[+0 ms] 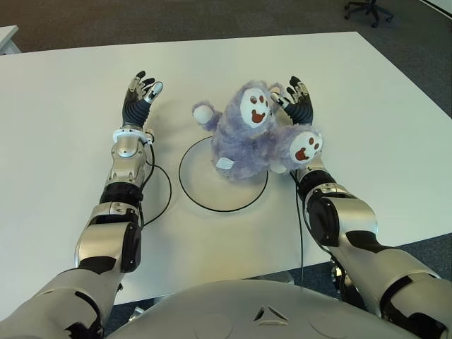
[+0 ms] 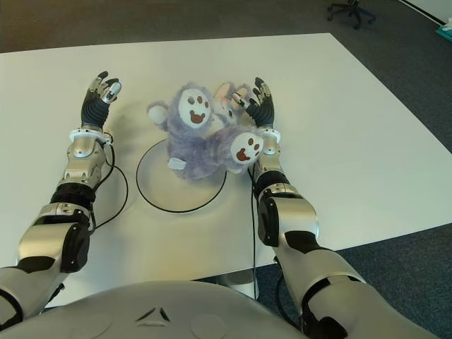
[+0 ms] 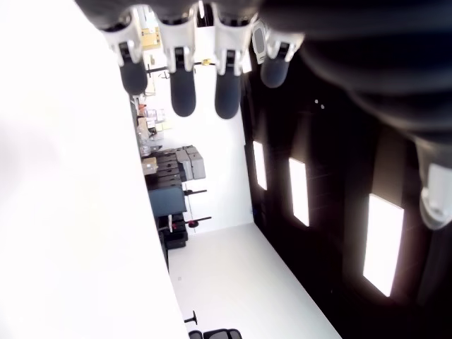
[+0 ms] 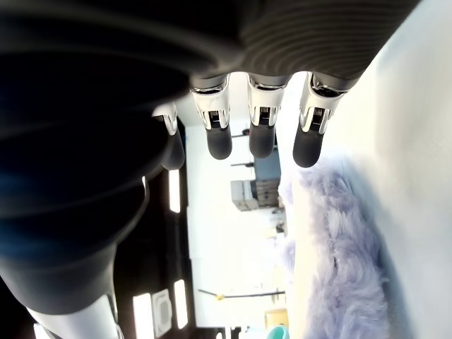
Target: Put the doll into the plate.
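Observation:
A fluffy purple doll point(image 1: 244, 145) with white, brown-printed paw soles lies across the far right part of the plate point(image 1: 205, 191), a flat white disc with a thin black rim. One of its feet reaches past the rim toward my right wrist. My right hand point(image 1: 296, 95) stands just right of the doll, fingers point(image 4: 261, 138) straight and spread, holding nothing. In the right wrist view the doll's fur point(image 4: 346, 247) shows beside them. My left hand point(image 1: 143, 88) is open left of the plate, fingers point(image 3: 183, 92) extended and apart from the doll.
A black cable point(image 1: 167, 192) loops on the white table point(image 1: 367, 127) between my left forearm and the plate. Dark carpet lies beyond the table's edges, with an office chair point(image 1: 367, 8) at the far right.

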